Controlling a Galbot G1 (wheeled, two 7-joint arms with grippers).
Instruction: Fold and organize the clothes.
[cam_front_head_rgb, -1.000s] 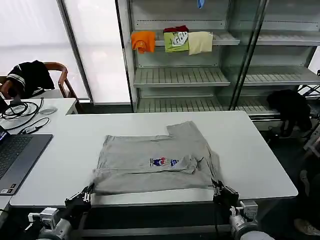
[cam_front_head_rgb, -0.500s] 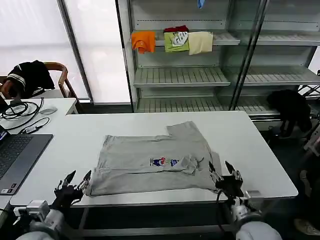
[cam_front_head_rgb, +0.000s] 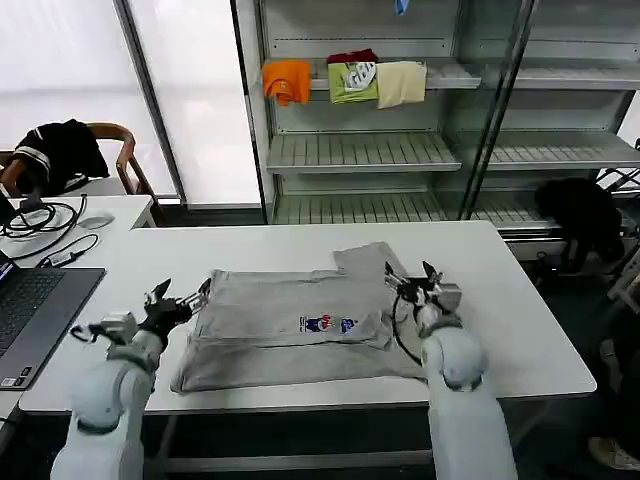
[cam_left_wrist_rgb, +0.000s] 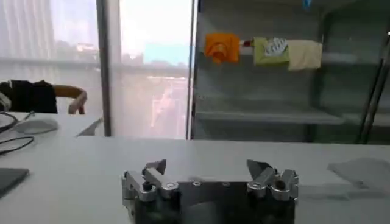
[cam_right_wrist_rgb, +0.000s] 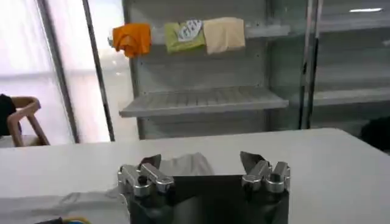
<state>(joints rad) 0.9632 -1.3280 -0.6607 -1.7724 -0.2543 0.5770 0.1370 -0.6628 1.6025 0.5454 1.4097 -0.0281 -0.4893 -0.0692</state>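
Note:
A light grey shirt (cam_front_head_rgb: 290, 335) with a small coloured chest print (cam_front_head_rgb: 328, 324) lies partly folded on the white table (cam_front_head_rgb: 520, 330). One sleeve (cam_front_head_rgb: 362, 260) sticks out on the far side. My left gripper (cam_front_head_rgb: 180, 303) hovers open at the shirt's left edge, near its far corner. In the left wrist view the left gripper (cam_left_wrist_rgb: 207, 167) is open and holds nothing, with the sleeve (cam_left_wrist_rgb: 364, 170) farther off. My right gripper (cam_front_head_rgb: 415, 279) stands open over the shirt's far right part, beside the sleeve. The right wrist view shows the right gripper (cam_right_wrist_rgb: 200, 160) open, the sleeve (cam_right_wrist_rgb: 189, 165) just beyond it.
A laptop (cam_front_head_rgb: 30, 315), cables and a mouse (cam_front_head_rgb: 95, 221) sit on the left desk. A black jacket (cam_front_head_rgb: 55, 150) hangs on a chair behind it. Folded orange, green and cream clothes (cam_front_head_rgb: 345, 82) lie on the shelf unit. A dark bundle (cam_front_head_rgb: 580, 215) stands at the right.
Both grippers left the shirt's front corners at the table's near edge, opened, and moved away from me to the shirt's far corners. The shirt lies about as before.

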